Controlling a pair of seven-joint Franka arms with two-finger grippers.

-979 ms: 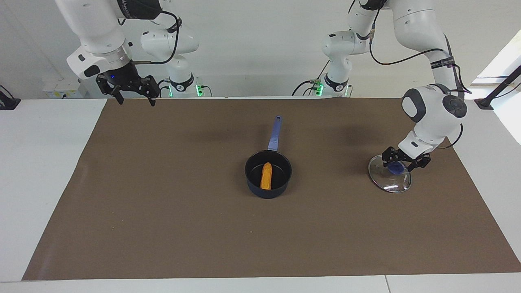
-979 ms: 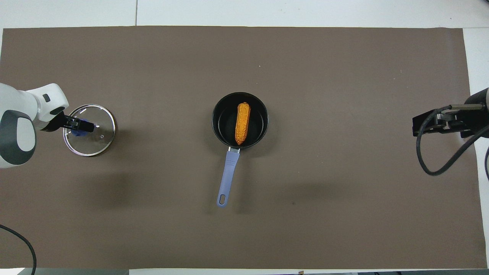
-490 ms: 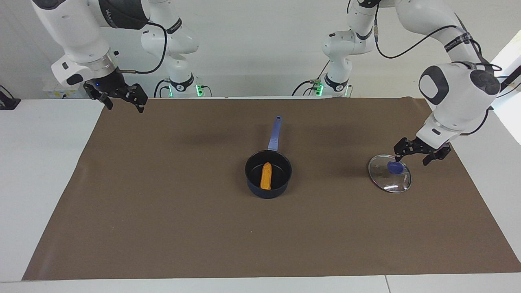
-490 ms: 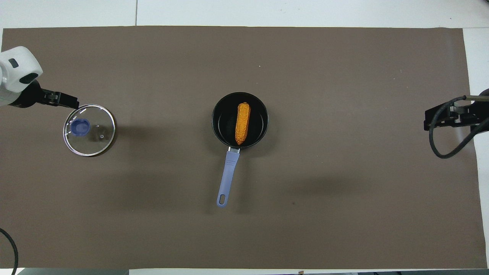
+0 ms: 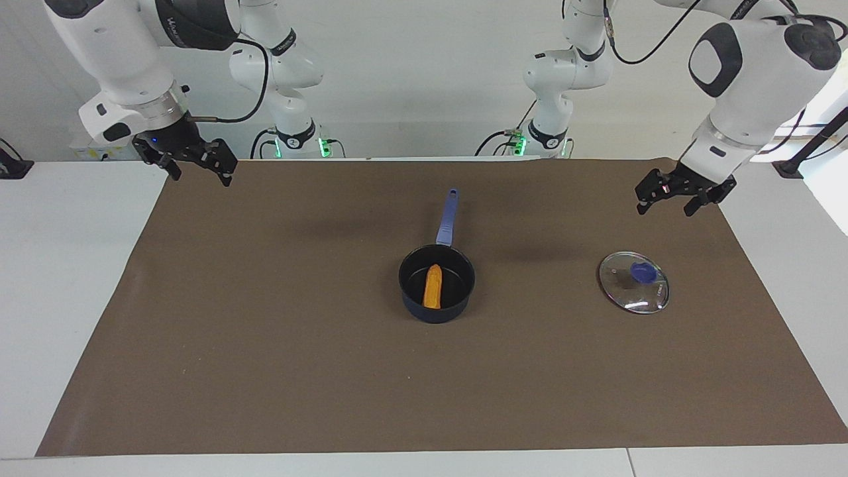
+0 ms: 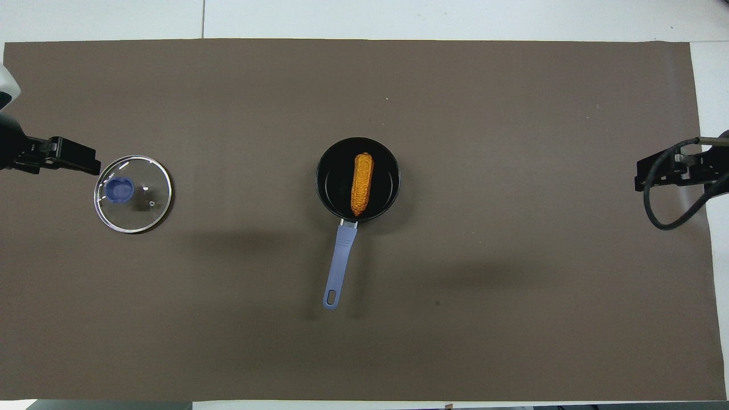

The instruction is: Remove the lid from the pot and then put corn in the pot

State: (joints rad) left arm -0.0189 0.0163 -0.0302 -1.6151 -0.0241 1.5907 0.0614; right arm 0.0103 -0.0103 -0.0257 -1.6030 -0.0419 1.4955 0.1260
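Observation:
The pot (image 5: 457, 281) (image 6: 332, 183) stands uncovered at the middle of the mat, its blue handle (image 5: 447, 218) (image 6: 340, 259) pointing toward the robots. The corn (image 5: 432, 287) (image 6: 361, 183) lies inside the pot. The lid (image 5: 634, 286) (image 6: 139, 202) lies flat on the mat toward the left arm's end, blue knob up. My left gripper (image 5: 664, 209) (image 6: 85, 165) is open and empty, up in the air over the mat's edge, clear of the lid. My right gripper (image 5: 202, 179) (image 6: 641, 176) is open and empty over the mat's edge at the right arm's end.
A brown mat (image 5: 265, 344) (image 6: 512, 319) covers most of the white table (image 5: 66, 278). Nothing else lies on the mat besides the pot and the lid.
My left gripper has risen away from the lid's knob toward the mat's edge. My right gripper has drifted outward toward its end of the table.

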